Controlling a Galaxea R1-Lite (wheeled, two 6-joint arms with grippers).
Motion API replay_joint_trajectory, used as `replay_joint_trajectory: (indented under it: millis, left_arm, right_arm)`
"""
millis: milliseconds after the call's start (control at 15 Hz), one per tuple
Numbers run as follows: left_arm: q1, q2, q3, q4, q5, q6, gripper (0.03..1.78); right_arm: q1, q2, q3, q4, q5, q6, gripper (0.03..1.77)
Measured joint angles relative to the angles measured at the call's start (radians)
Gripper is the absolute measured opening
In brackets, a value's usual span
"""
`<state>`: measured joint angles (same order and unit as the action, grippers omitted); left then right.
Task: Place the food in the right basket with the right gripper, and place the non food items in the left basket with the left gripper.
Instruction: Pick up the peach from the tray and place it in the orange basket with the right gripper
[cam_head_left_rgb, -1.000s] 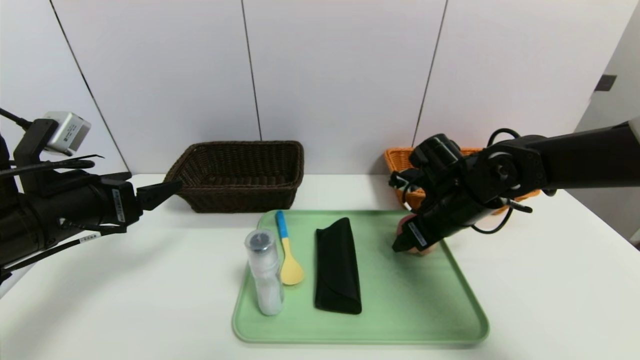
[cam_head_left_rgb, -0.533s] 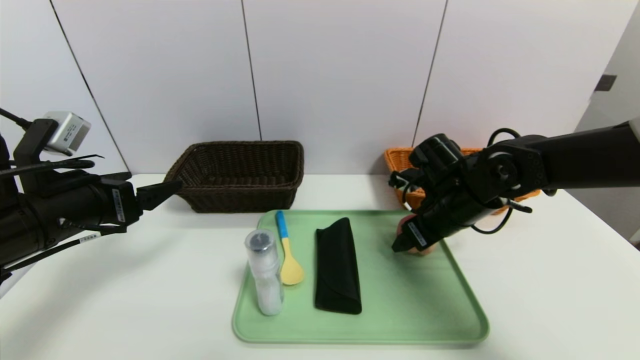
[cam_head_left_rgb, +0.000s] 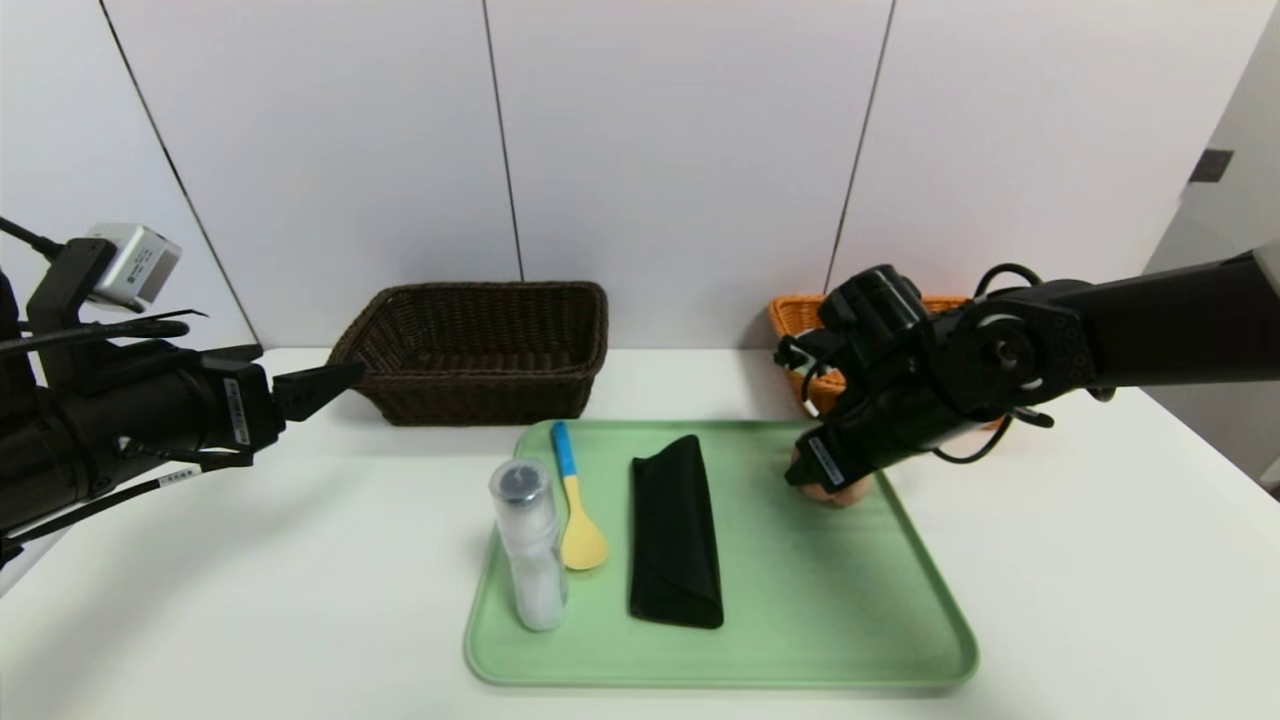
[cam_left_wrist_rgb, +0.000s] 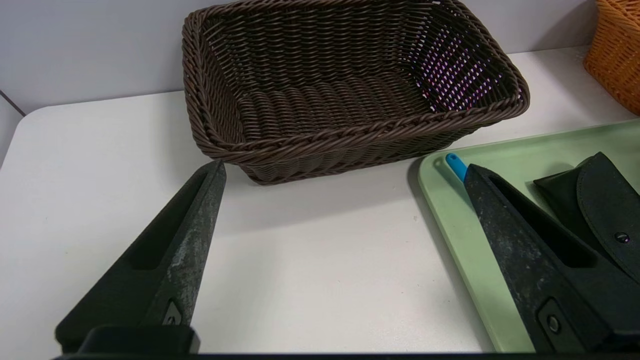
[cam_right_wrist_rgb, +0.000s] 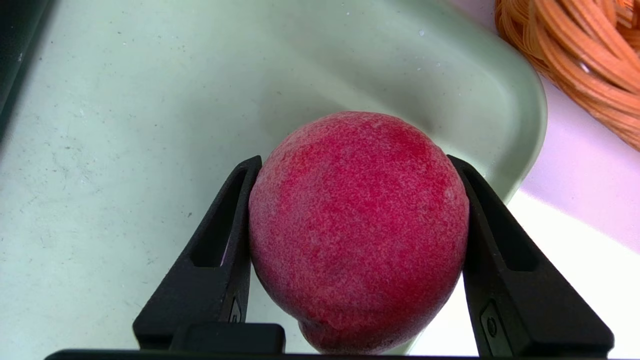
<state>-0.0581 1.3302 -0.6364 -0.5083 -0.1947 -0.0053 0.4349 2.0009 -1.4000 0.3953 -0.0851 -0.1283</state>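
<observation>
A red peach (cam_right_wrist_rgb: 357, 225) sits at the far right corner of the green tray (cam_head_left_rgb: 800, 640), with my right gripper (cam_right_wrist_rgb: 354, 159) shut on it, one finger on each side. In the head view the peach (cam_head_left_rgb: 838, 490) is mostly hidden behind that gripper (cam_head_left_rgb: 805, 478). I cannot tell whether it still touches the tray. On the tray also lie a clear bottle (cam_head_left_rgb: 528, 545), a yellow spoon with a blue handle (cam_head_left_rgb: 575, 500) and a black case (cam_head_left_rgb: 675, 530). My left gripper (cam_head_left_rgb: 335, 378) hangs open over the table, left of the brown basket (cam_head_left_rgb: 480, 345).
The orange basket (cam_head_left_rgb: 795, 318) stands right behind the right gripper, and its weave (cam_right_wrist_rgb: 575, 55) shows close to the tray's corner. The brown basket (cam_left_wrist_rgb: 350, 85) holds nothing. White table surface (cam_head_left_rgb: 250, 580) lies left of the tray.
The right gripper's fingers have closed onto the peach, and gripper and peach have shifted slightly. The left arm has not moved.
</observation>
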Motion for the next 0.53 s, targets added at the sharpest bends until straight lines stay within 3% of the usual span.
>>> replay_joint_trajectory:
  millis: [533]
  left_arm:
    - [-0.001, 0.000, 0.000, 0.000, 0.000, 0.000, 1.69]
  right_arm:
    - [0.049, -0.105, 0.003, 0.008, 0.001, -0.022, 1.12]
